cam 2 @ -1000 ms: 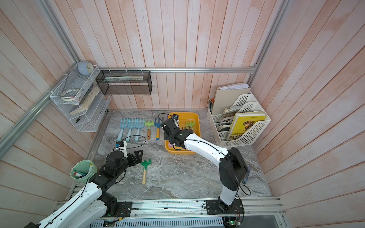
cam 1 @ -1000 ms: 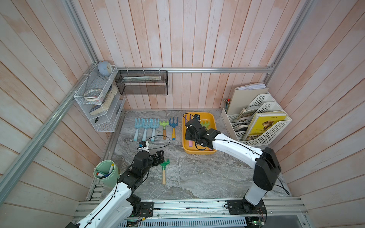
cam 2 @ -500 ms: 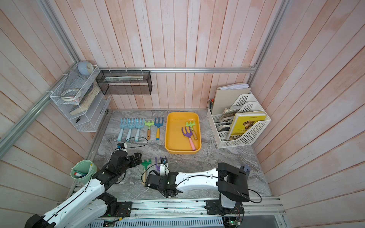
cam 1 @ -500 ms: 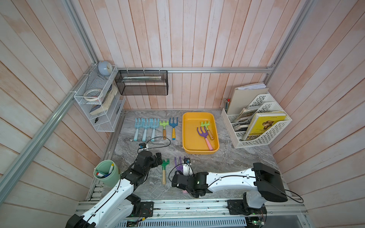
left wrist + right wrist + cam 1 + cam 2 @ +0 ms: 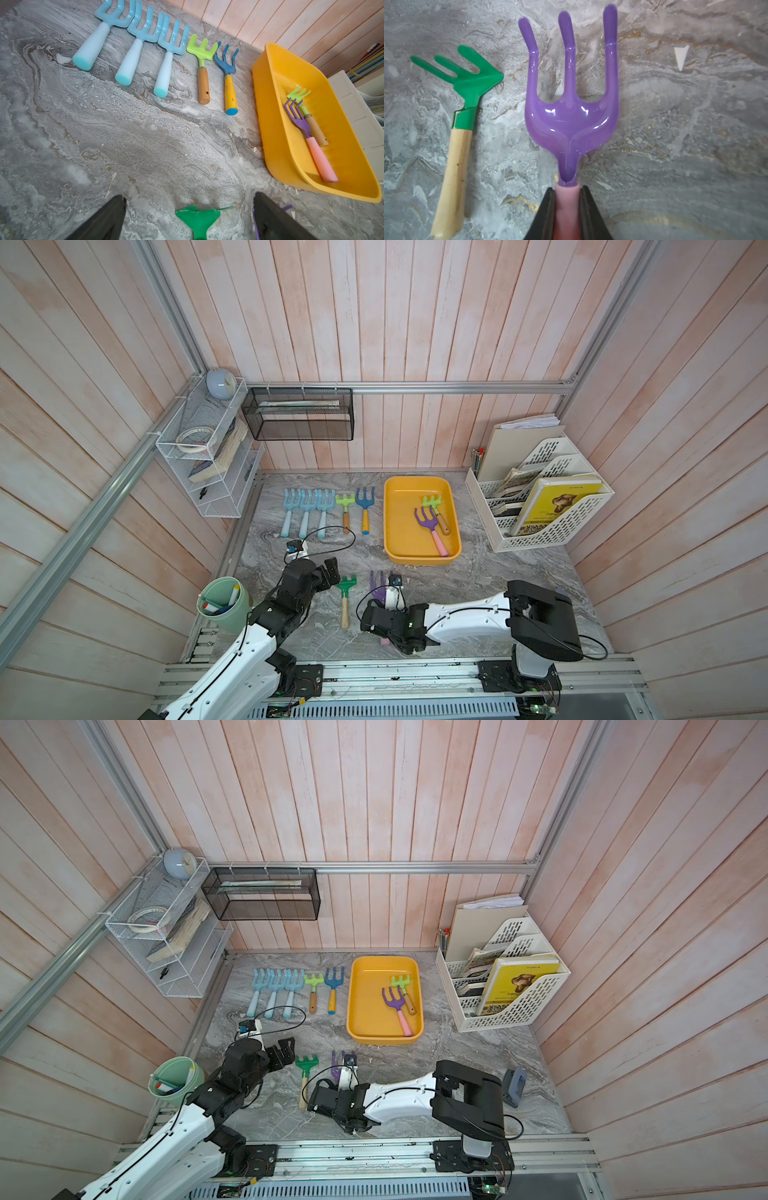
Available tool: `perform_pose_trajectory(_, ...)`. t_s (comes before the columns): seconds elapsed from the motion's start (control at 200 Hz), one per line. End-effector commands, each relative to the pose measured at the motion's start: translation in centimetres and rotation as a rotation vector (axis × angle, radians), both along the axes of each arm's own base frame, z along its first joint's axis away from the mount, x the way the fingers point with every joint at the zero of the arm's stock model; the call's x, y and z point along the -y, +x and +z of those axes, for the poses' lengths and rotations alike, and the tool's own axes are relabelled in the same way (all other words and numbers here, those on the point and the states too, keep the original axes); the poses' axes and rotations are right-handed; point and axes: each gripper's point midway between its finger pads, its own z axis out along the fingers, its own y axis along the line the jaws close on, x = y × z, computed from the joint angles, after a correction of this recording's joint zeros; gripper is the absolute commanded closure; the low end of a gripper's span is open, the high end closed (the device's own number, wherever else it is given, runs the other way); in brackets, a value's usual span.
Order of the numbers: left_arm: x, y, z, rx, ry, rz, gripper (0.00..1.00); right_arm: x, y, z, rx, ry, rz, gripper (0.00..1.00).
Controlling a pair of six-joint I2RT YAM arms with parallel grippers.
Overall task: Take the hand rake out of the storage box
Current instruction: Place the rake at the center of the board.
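Purple hand rake [image 5: 571,116] lay just beside the green rake [image 5: 467,83], roughly parallel, its long axis running straight out from the right gripper [image 5: 568,188], which was clamped on its pink handle [image 5: 566,199].

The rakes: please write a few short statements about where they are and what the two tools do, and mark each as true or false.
1. The yellow box holds two rakes. True.
2. The right tool is shut on the pink handle of a purple rake. True.
3. The left tool holds the green rake. False: it is open and empty; that rake lies on the table.
4. The row of rakes beside the box has three. False: it has five.
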Motion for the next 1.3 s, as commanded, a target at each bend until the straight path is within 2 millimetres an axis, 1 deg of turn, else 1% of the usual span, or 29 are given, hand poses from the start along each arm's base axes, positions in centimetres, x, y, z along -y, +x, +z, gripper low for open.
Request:
perform_pose_trajectory(0.0, -0.3, 0.0, -0.1, -0.003, 0.007, 0.014, 0.00, -1.1, 0.3, -0.6, 0.001, -0.010, 0.032, 1.00)
perform_pose_trajectory(0.115, -0.4, 0.0, -0.2, -0.003, 0.007, 0.016, 0.00, -1.0, 0.3, -0.8, -0.005, -0.032, 0.026, 1.00)
perform_pose_trajectory(0.235, -0.3, 0.0, -0.2, -0.004, 0.002, 0.013, 0.00, -1.6, 0.1, -0.9, -0.014, -0.011, 0.044, 1.00)
perform_pose_trajectory(0.305, -0.3, 0.0, -0.3, -0.006, 0.003, 0.014, 0.00, -1.7, -0.1, -1.1, -0.026, -0.017, 0.047, 0.90)
perform_pose_trajectory(0.36, -0.3, 0.0, -0.3, -0.006, 0.006, 0.015, 0.00, -1.6, -0.1, -1.0, -0.029, -0.029, 0.042, 0.88)
perform_pose_trajectory(0.4, -0.3, 0.0, -0.2, -0.005, 0.005, 0.014, 0.00, -1.7, 0.0, -1.0, -0.029, -0.029, 0.046, 0.84)
perform_pose_trajectory(0.46, -0.3, 0.0, -0.3, -0.007, 0.006, 0.014, 0.00, -1.9, 0.0, -0.9, -0.027, -0.026, 0.047, 0.73)
perform_pose_trajectory(0.555, -0.3, 0.0, -0.4, -0.010, 0.002, 0.013, 0.00, -1.9, 0.1, -1.0, -0.026, -0.030, 0.048, 0.68)
perform_pose_trajectory(0.665, 0.0, 0.0, -0.3, -0.011, -0.006, -0.001, 0.00, -1.9, 0.1, -0.9, -0.025, -0.031, 0.051, 0.56)
perform_pose_trajectory(0.73, 0.0, 0.0, -0.3, -0.013, -0.005, -0.001, 0.00, -2.0, 0.1, -0.5, -0.024, -0.025, 0.055, 0.52)
perform_pose_trajectory(0.795, 0.0, -0.1, -0.3, -0.014, -0.006, -0.002, 0.00, -2.1, 0.3, 0.5, -0.011, -0.021, 0.066, 0.50)
perform_pose_trajectory(0.865, 0.1, -0.1, -0.2, -0.013, -0.007, -0.003, 0.00, -2.2, 0.9, 3.2, 0.036, -0.014, 0.083, 0.44)
perform_pose_trajectory(0.915, 0.0, -0.1, -0.2, -0.011, -0.008, -0.004, 0.00, -1.7, 1.8, 5.7, 0.085, -0.012, 0.086, 0.42)
perform_pose_trajectory(0.965, 0.1, -0.1, -0.1, -0.008, -0.012, -0.004, 0.00, -1.1, 3.1, 8.6, 0.143, 0.008, 0.092, 0.40)
perform_pose_trajectory(0.975, 0.1, -0.1, -0.1, -0.007, -0.012, -0.004, 0.00, -1.0, 3.3, 9.1, 0.156, 0.011, 0.096, 0.39)
perform_pose_trajectory(0.995, 0.1, -0.1, -0.1, -0.006, -0.013, -0.005, 0.00, -0.7, 4.0, 10.2, 0.179, 0.015, 0.103, 0.31)
perform_pose_trajectory(1.01, 0.1, -0.2, -0.1, -0.007, -0.013, -0.004, 0.00, -0.5, 4.5, 10.8, 0.191, 0.017, 0.109, 0.28)
perform_pose_trajectory(1.065, 0.2, -0.2, -0.2, -0.009, -0.018, -0.008, 0.00, 0.6, 6.9, 12.7, 0.220, 0.017, 0.127, 0.26)
perform_pose_trajectory(1.135, 0.6, -0.1, -0.3, -0.010, -0.029, -0.029, 0.00, 3.3, 10.7, 13.6, 0.235, -0.001, 0.087, 0.26)
perform_pose_trajectory(1.205, 0.6, 0.0, -0.3, -0.018, -0.021, -0.028, 0.00, 5.1, 14.0, 14.0, 0.253, -0.018, 0.102, 0.26)
perform_pose_trajectory(1.27, 0.5, 0.0, -0.4, -0.025, -0.011, -0.022, 0.00, 7.4, 17.1, 13.4, 0.240, -0.051, 0.085, 0.26)
perform_pose_trajectory(1.295, 0.4, 0.0, -0.4, -0.026, -0.009, -0.020, 0.00, 8.1, 18.2, 12.7, 0.227, -0.063, 0.084, 0.26)
